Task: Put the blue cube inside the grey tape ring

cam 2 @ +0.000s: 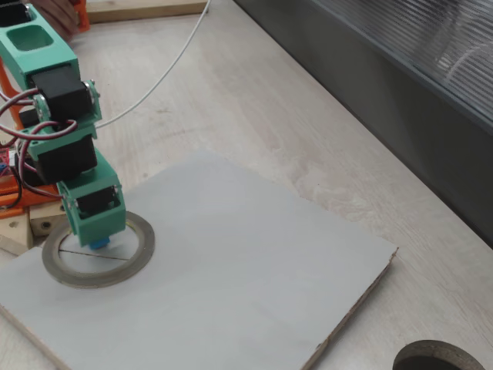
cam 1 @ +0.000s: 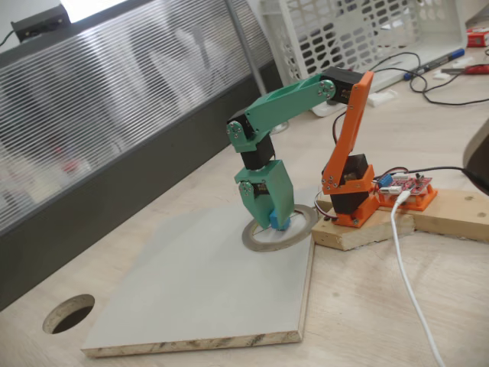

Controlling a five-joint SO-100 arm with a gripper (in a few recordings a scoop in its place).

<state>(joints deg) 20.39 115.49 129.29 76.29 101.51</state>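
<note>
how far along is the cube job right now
Carrying looks done: the gripper is down over the grey tape ring with the blue cube between its fingers, inside the ring's opening. In hand: lowering or placing it. Left: open the gripper and lift clear; whether the cube already touches the board is unclear.

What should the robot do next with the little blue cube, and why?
Probably open the gripper and let go. The blue cube sits between the fingers, low over the middle of the grey tape ring, as both fixed views show. Whether it already touches the board I cannot tell, so a tiny dip first may help.
</note>
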